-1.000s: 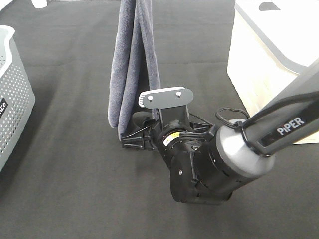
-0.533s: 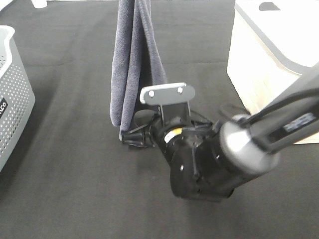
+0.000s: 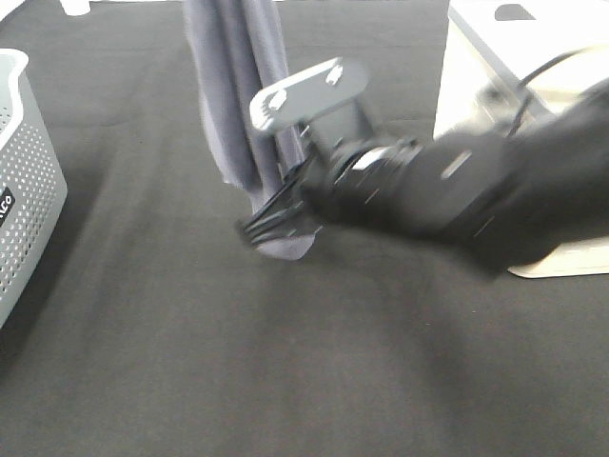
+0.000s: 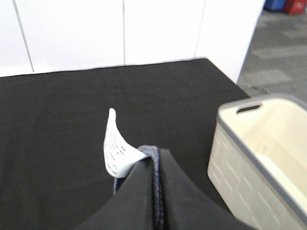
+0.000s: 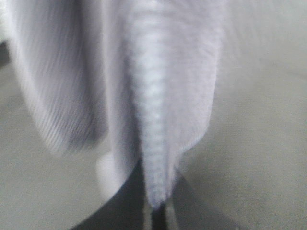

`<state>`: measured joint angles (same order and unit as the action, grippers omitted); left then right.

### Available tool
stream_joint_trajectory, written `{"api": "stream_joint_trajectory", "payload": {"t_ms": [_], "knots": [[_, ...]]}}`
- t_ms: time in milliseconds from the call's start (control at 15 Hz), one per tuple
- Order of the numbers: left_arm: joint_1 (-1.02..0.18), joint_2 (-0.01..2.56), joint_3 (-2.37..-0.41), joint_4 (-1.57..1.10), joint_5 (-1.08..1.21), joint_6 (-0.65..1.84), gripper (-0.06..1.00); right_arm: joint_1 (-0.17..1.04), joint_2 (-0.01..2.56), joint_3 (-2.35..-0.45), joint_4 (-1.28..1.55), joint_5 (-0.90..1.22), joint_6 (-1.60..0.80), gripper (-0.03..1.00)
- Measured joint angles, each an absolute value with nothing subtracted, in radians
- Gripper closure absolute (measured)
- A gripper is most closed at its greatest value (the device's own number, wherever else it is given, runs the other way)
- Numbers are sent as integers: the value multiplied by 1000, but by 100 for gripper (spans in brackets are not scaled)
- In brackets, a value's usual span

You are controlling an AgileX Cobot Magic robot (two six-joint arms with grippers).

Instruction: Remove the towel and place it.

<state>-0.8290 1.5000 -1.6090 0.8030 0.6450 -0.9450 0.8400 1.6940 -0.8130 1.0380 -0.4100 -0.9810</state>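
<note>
Hanging above the black table [image 3: 143, 362], the towel [image 3: 233, 86] droops lengthwise | left gripper [image 4: 154, 165] pinches its tagged top hem | right gripper [image 3: 274, 227] clamps the bottom edge, apparently to stretch it for placing.

Lab/test rm: black-cloth bench [image 3: 143, 362], white partitions [image 4: 72, 33].
</note>
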Motion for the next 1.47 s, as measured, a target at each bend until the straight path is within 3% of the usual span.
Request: {"api": "stream_joint_trajectory", "payload": {"t_ms": [467, 800, 933, 1133, 1467], "knots": [[-641, 1496, -1620, 668, 586, -1028, 94, 444, 1444, -851, 932, 131, -1214, 95], [-605, 1494, -1497, 679, 572, -1172, 94, 368, 1440, -1098, 434, 471, -990, 95], [-602, 1495, -1388, 774, 477, -1409, 94, 368, 1463, -1233, 125, 592, -826, 95], [-601, 1496, -1288, 1136, 420, -1883, 94, 367, 1550, -1364, -167, 671, -676, 95], [-489, 1585, -1240, 1679, 326, -2568, 94, 367, 1702, -1527, -350, 535, -523, 95]]}}
